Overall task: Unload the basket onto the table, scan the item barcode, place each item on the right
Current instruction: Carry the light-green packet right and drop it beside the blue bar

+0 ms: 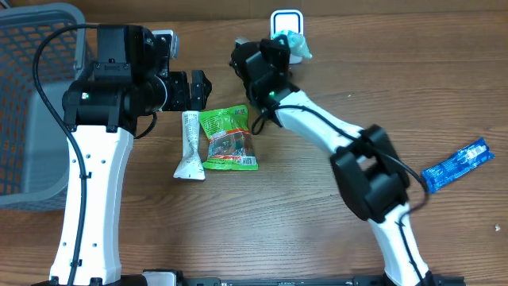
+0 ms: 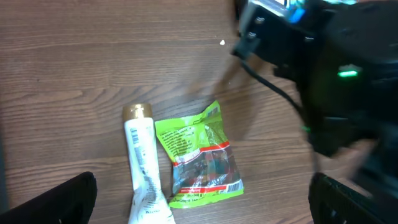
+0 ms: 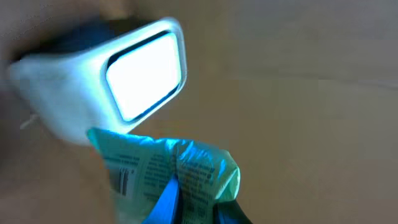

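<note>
The white barcode scanner (image 1: 286,20) stands at the table's far edge, its lit window (image 3: 146,74) facing my right wrist camera. My right gripper (image 1: 279,49) (image 3: 199,214) is shut on a crumpled teal packet (image 1: 298,46) (image 3: 171,171), holding it just in front of and below the scanner. A printed barcode (image 3: 124,177) shows on the packet's left side. My left gripper (image 1: 198,87) (image 2: 199,208) is open and holds nothing. It hovers above a white tube (image 2: 143,165) and a green snack packet (image 2: 199,155).
The white tube (image 1: 190,144) and the green snack packet (image 1: 228,139) lie side by side at mid-table. A blue wrapper (image 1: 458,164) lies at the right. A grey basket (image 1: 32,95) stands at the left edge. The right arm (image 2: 339,81) fills the left wrist view's right side.
</note>
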{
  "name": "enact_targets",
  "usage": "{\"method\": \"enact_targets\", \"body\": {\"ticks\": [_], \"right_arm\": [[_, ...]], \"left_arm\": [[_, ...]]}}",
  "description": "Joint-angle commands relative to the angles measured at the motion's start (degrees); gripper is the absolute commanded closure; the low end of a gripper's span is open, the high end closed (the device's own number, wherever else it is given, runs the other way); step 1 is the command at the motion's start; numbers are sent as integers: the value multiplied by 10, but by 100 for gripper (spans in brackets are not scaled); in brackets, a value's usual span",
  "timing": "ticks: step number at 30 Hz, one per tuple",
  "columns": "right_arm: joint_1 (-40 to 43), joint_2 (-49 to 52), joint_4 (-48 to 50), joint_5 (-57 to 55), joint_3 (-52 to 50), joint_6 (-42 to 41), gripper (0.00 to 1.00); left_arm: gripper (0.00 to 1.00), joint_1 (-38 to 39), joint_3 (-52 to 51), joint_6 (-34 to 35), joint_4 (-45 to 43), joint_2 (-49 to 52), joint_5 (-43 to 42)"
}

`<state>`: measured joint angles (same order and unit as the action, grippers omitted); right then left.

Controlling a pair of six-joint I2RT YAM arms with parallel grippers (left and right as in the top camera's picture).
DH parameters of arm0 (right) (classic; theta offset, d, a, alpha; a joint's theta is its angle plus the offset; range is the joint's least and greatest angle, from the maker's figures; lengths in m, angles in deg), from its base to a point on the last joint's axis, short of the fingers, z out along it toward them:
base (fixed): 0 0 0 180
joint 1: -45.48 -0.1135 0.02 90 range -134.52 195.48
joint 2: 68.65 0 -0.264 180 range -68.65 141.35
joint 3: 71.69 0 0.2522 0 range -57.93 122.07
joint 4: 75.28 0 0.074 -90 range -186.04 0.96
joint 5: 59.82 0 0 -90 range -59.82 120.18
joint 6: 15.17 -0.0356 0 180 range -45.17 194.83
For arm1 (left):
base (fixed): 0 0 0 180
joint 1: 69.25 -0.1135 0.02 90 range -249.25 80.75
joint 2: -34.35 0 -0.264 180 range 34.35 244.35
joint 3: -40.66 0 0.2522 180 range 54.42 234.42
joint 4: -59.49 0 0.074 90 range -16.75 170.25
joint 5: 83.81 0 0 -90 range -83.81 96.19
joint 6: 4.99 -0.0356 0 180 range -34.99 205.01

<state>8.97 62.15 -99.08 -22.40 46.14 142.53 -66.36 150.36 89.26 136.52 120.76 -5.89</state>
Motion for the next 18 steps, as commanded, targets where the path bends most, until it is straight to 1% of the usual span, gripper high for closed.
{"method": "enact_targets", "body": {"ticks": [1, 3, 4, 5, 6, 7, 8, 10, 12, 14, 15, 17, 18], "right_arm": [[-4, -122, -132, 103, 14, -158, 96], [-4, -156, -217, 187, 14, -230, 96], [-3, -177, -264, 246, 14, -295, 96], [0, -185, -278, 268, 14, -322, 96], [6, -199, -304, 314, 14, -389, 96], [11, -206, -319, 337, 14, -430, 96], [22, -215, -348, 372, 14, -502, 96], [42, -222, -399, 424, 14, -588, 96], [75, -223, -469, 520, 14, -620, 96], [107, -222, -526, 585, 12, -620, 96], [138, -221, -571, 602, 10, -622, 96], [177, -219, -613, 596, 9, -624, 96], [218, -217, -643, 595, 9, -639, 96]], "left_arm": [[0, 1, 9, -11, -1, 2, -9], [0, 1, 9, -11, -1, 2, -9], [0, 1, 9, -11, 0, 2, -9], [0, 1, 9, -11, -1, 2, -9], [0, 1, 9, -10, 0, 2, -9], [0, 1, 9, -11, -1, 2, -9], [0, 1, 9, -11, -1, 2, -9], [0, 1, 9, -11, 0, 2, -9], [0, 1, 9, -11, -1, 2, -9], [0, 1, 9, -11, -1, 2, -9], [0, 1, 9, -11, -1, 2, -9], [0, 1, 9, -11, 0, 2, -9], [0, 1, 9, -11, -1, 2, -9]]}}
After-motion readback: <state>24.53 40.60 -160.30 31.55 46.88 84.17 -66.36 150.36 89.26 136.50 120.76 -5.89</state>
